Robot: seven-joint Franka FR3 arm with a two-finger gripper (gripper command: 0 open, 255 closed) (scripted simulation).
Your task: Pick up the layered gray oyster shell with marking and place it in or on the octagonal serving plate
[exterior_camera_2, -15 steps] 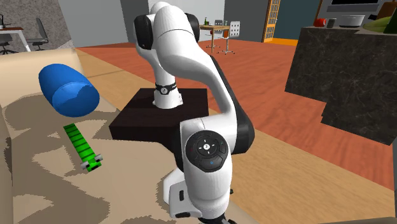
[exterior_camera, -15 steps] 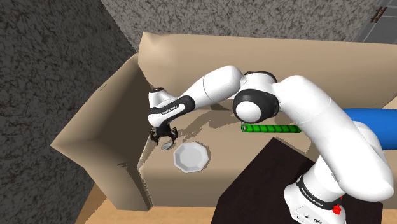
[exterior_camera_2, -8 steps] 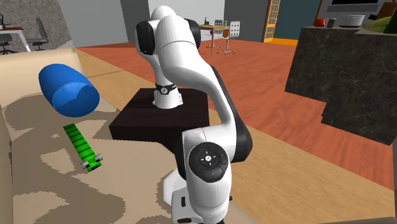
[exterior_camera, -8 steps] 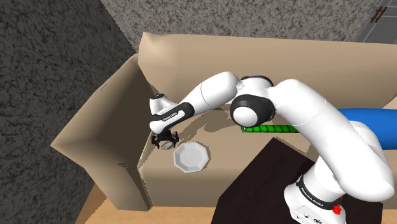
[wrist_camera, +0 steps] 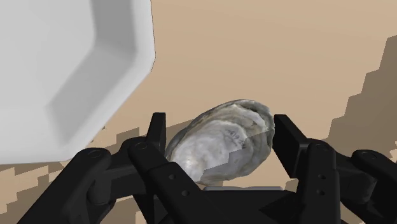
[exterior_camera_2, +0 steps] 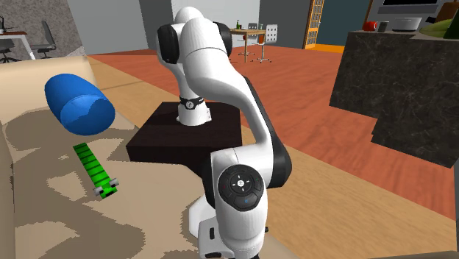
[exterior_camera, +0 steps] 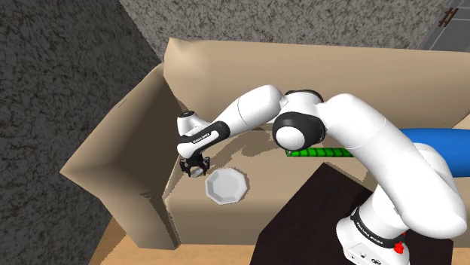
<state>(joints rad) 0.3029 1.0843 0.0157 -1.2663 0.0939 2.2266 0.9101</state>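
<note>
The layered grey oyster shell (wrist_camera: 222, 143) lies on the tan sofa seat, right beside the white octagonal plate (wrist_camera: 63, 63). My black gripper (wrist_camera: 219, 124) is down over the shell, one finger against each side of it, so it is shut on the shell while the shell still rests on the seat. From the shoulder view the gripper (exterior_camera: 194, 167) sits low by the sofa's corner, with the shell (exterior_camera: 198, 172) under it. The plate (exterior_camera: 224, 185) lies just to the lower right of it in that view.
The sofa's armrest (exterior_camera: 120, 150) and backrest (exterior_camera: 248, 64) rise close around the gripper. A green ribbed rod (exterior_camera: 320, 153) and a blue cylinder (exterior_camera: 441, 143) lie further along the seat, seen too as the rod (exterior_camera_2: 95, 171) and cylinder (exterior_camera_2: 77, 103). The dark stand (exterior_camera_2: 184, 136) is behind.
The arm came down onto the shell a second ago and has held still since. The fingers have drawn in from wide apart onto the shell's sides.
</note>
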